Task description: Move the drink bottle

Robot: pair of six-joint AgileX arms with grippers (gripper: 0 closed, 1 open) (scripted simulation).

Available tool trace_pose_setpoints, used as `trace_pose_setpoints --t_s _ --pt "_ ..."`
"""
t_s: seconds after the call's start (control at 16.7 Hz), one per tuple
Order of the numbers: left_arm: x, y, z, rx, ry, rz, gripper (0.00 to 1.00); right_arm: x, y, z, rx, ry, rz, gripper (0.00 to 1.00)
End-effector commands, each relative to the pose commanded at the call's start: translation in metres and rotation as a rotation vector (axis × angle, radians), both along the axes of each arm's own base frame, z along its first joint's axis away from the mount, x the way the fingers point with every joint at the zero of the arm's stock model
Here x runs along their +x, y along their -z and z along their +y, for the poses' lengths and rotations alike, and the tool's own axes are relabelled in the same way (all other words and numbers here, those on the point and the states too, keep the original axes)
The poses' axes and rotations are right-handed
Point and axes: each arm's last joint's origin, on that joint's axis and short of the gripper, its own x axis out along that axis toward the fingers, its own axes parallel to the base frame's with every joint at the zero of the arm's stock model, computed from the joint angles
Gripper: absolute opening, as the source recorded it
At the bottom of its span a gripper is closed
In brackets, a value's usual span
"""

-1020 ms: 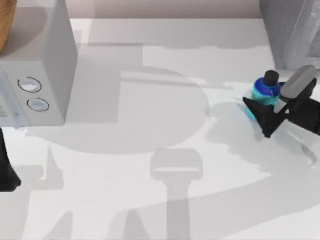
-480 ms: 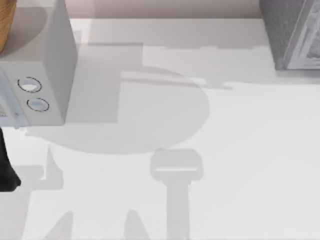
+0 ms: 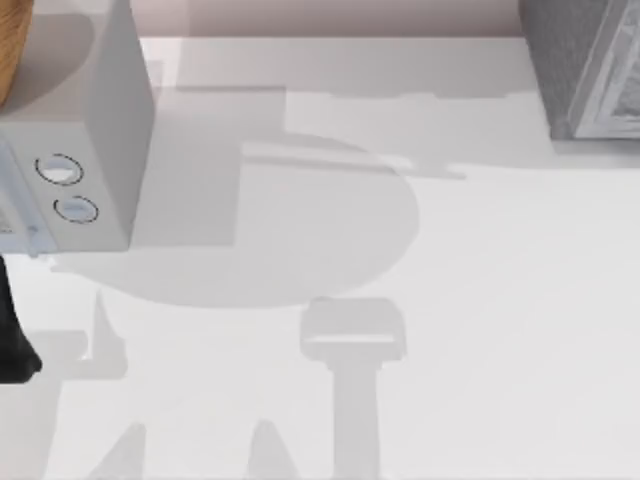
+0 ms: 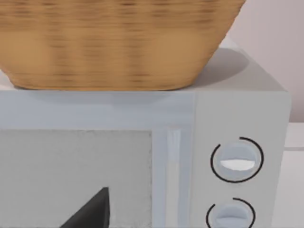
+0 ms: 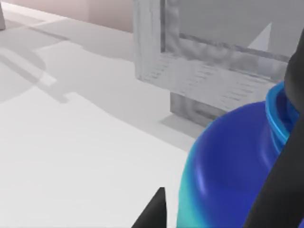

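White table [image 3: 420, 330]; grey microwave [image 3: 95, 130] at its left edge.

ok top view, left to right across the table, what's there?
Left arm at the left edge → wicker basket on the microwave → bare white table → grey textured box at the far right.

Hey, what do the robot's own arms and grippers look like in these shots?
Little of them shows. The right gripper has matte black, wedge-shaped fingers tapering to points. The left arm is a plain black form at the table's left edge. No cables or markings are visible.
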Motion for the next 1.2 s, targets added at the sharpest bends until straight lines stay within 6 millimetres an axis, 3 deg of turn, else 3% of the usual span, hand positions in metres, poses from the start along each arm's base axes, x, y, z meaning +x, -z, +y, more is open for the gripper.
trace_pose_setpoints --t_s 0.24,0.54,1.02,1.2 --pt "0.0 0.0 0.0 0.0 0.0 0.0 1.0 0.006 0.014 0.004 0.016 0.007 0.026 0.0" --pt "0.0 0.0 0.0 0.0 0.0 0.0 1.0 0.026 0.032 0.024 0.007 0.003 0.018 0.0" --pt "0.0 0.0 0.0 0.0 0.0 0.0 1.0 0.038 0.033 0.037 -0.006 0.002 -0.008 0.0" --pt "0.0 0.0 0.0 0.0 0.0 0.0 1.0 0.038 0.033 0.037 -0.006 0.002 -0.008 0.23"
